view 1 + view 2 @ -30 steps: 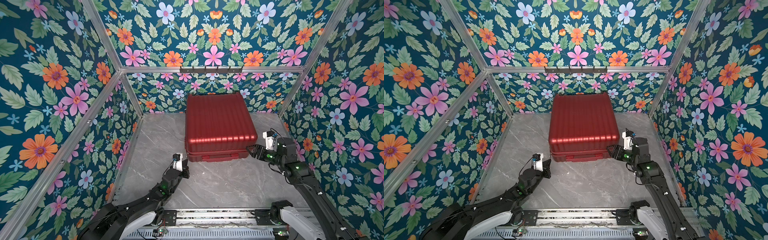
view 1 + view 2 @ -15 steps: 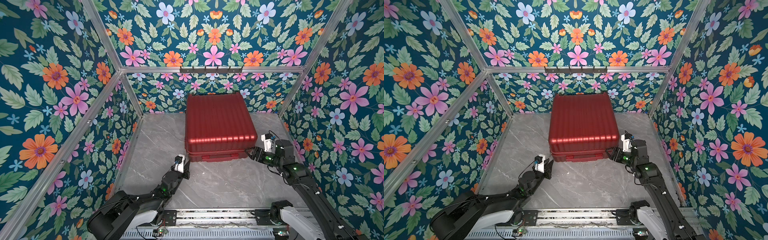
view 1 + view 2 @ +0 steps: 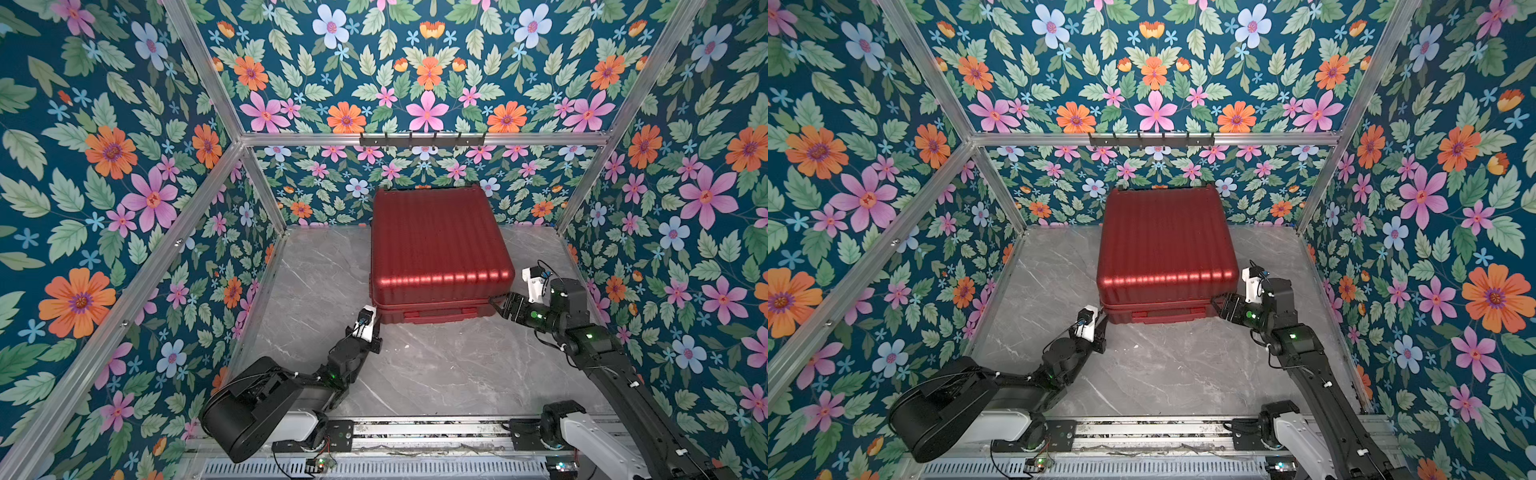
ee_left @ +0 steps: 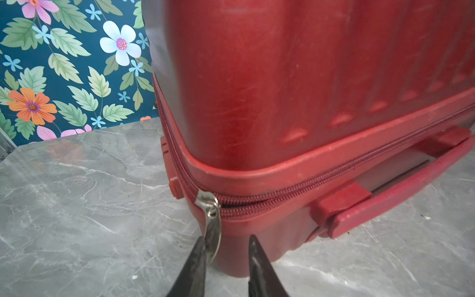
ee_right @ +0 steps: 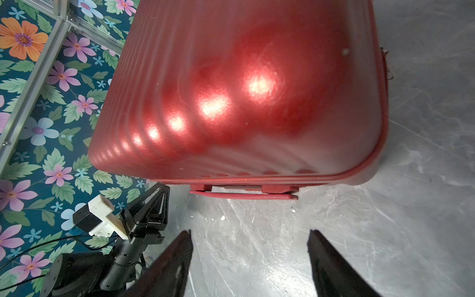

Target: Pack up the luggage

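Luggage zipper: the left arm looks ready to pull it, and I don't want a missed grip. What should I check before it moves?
1. The zipper pull is inside the left gripper: ok, it hangs against one finger.
2. The left gripper is clamped on the zipper pull: not ok, a gap shows between the fingers.
3. The luggage has its lid down: ok, the two shells meet along the zipper.
4. The right gripper is free: ok, it is open and holds nothing.
5. The right gripper is steadying the luggage: cannot tell, it is near the front corner but contact is unclear.
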You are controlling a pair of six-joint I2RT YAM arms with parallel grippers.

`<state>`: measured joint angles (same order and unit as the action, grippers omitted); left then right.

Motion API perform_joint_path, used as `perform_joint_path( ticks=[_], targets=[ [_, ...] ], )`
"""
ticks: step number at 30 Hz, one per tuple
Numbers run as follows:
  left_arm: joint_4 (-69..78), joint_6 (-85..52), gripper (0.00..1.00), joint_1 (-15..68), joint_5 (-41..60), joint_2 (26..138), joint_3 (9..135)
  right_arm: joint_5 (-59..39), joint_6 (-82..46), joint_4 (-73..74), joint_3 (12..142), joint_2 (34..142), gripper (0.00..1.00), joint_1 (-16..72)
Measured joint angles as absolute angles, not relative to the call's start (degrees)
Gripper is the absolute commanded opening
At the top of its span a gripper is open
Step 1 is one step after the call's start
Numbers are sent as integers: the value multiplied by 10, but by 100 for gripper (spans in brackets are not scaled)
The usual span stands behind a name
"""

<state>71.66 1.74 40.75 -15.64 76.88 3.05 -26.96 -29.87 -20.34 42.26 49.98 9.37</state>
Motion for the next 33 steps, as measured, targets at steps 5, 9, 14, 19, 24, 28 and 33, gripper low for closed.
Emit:
perform_joint_path(
  ticks=[5, 9, 14, 19, 24, 28, 33],
  targets=[
    [742, 30, 21, 402, -161, 795, 36, -270, -299, -204, 425, 498, 72, 94],
    [774, 31, 15, 400, -156, 821, 36, -270, -299, -204, 429, 497, 72, 94],
    [804, 31, 4, 394, -163, 852, 38, -270, -299, -205, 431, 496, 72, 94],
    [821, 33, 0, 392, -168, 860, 37, -268, -299, -210, 431, 496, 72, 94],
    [813, 36, 0, 390, -164, 843, 34, -263, -298, -214, 436, 498, 74, 94],
    [761, 36, 0, 387, -152, 808, 40, -246, -298, -220, 449, 502, 84, 94],
    [656, 29, 0, 386, -136, 757, 64, -233, -299, -212, 466, 509, 93, 85]
  ],
)
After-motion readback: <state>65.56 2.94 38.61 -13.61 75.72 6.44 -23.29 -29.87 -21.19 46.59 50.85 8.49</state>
